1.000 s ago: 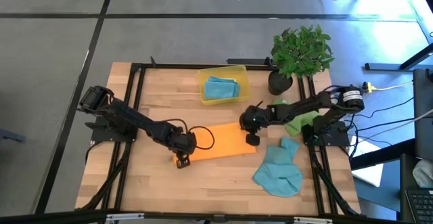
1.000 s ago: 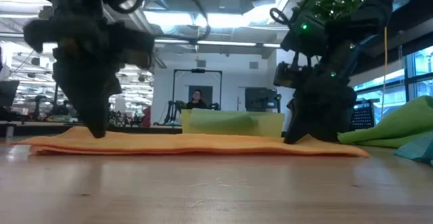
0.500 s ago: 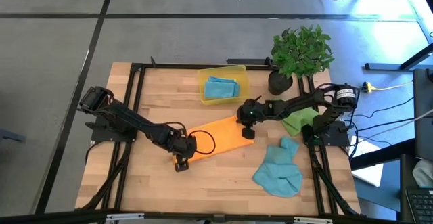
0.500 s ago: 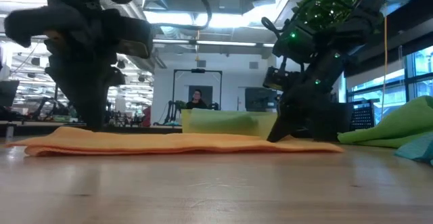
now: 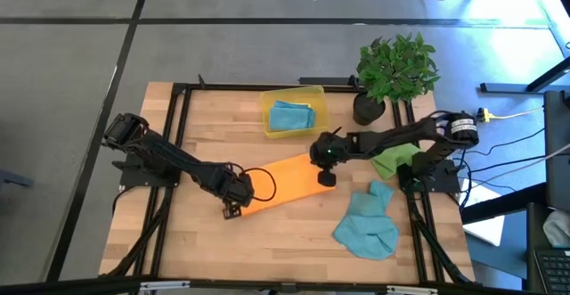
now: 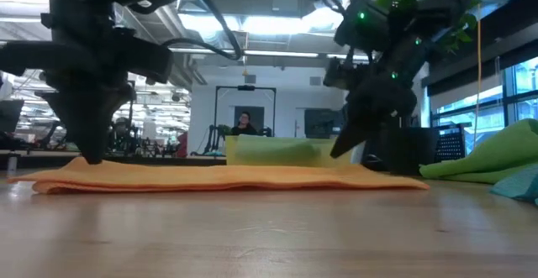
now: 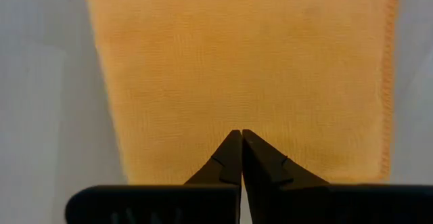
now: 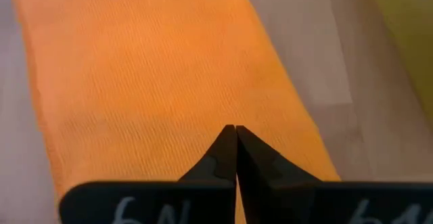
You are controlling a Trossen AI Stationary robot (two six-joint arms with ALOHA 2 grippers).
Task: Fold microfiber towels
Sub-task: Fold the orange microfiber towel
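Observation:
An orange towel, folded into a long strip, lies flat on the wooden table and slants from near left to far right. My left gripper points down, shut, over the strip's near-left end. In the low view its tips reach the level of the cloth's top. My right gripper is shut and slants down over the strip's far-right end. There its tips stand clear above the cloth. My left gripper has its shut fingertips pointing down at the orange towel's near-left end. I cannot tell whether they touch the cloth or stand just above it; the towel lies flat on the table.
A yellow bin at the far middle holds a folded teal towel. A potted plant stands at the far right. A green towel lies beside the right arm, and a crumpled teal towel lies near right. Bare wood shows near left.
My right gripper has gone toward the table's left and far side, then risen off the orange towel. The towel's right end has slid with it, so the strip now lies slanted. My left gripper has shifted a little toward the table's left edge. Both stay shut.

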